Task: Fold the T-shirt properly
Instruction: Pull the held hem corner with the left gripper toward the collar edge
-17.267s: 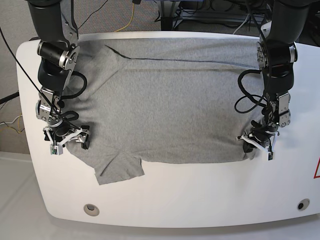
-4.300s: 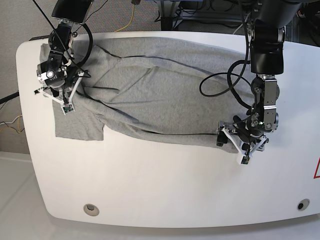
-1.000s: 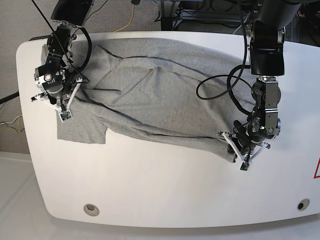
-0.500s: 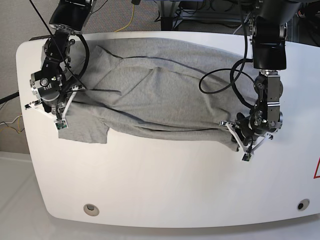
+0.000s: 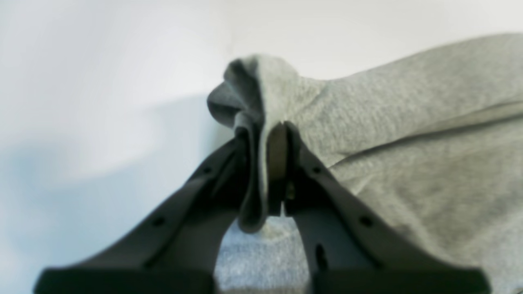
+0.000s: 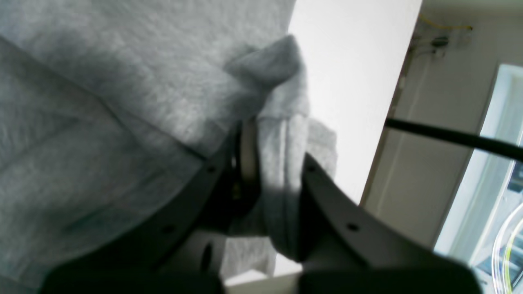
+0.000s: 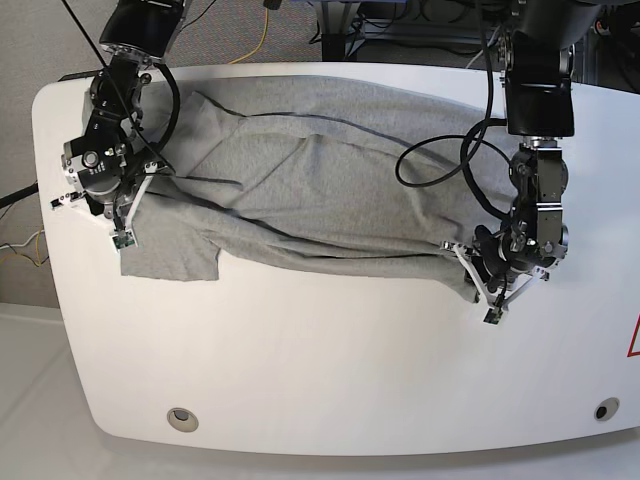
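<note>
Sprawling rumpled across the far half of the white bench (image 7: 330, 370), the shirt (image 7: 330, 190) is pinched at both ends: the left claw (image 5: 263, 134) clamps a bunched edge, and the right claw (image 6: 271, 153) clamps a folded hem near the bench's side.

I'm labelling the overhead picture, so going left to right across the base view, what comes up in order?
Right end effector shut on the sleeve side → the T-shirt spread across the white table → left end effector shut on the shirt's near corner.
</note>
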`<state>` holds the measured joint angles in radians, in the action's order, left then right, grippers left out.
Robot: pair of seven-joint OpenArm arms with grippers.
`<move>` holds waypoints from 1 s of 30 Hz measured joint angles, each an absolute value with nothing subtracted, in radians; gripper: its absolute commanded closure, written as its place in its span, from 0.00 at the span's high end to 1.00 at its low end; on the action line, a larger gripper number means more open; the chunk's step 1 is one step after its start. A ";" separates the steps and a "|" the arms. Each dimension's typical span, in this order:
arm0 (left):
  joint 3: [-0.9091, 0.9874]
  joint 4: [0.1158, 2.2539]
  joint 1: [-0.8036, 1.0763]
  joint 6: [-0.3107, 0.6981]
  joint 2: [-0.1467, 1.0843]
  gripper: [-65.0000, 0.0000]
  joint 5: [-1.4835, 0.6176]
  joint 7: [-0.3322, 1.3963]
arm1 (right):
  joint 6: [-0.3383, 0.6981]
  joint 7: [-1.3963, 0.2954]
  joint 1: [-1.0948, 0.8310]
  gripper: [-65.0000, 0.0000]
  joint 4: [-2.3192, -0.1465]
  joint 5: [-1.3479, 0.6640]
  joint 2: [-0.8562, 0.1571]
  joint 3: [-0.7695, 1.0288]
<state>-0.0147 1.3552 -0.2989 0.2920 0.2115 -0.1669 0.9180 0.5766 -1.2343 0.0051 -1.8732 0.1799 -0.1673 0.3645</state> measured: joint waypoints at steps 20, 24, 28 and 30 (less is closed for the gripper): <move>-0.021 1.512 -0.293 0.296 0.205 0.05 0.002 1.091 | 0.576 -1.260 -0.044 0.00 -1.892 0.179 -0.172 0.365; -0.021 1.512 -0.288 0.295 0.206 0.05 0.004 1.101 | 0.577 -1.258 -0.059 0.00 -1.892 0.176 -0.171 0.365; -0.021 1.512 -0.279 0.296 0.205 0.05 0.003 1.099 | 0.576 -1.266 -0.070 0.00 -1.892 0.176 -0.172 0.365; -0.021 1.512 -0.269 0.296 0.205 0.05 0.004 1.099 | 0.576 -1.274 -0.073 0.00 -1.892 0.176 -0.173 0.365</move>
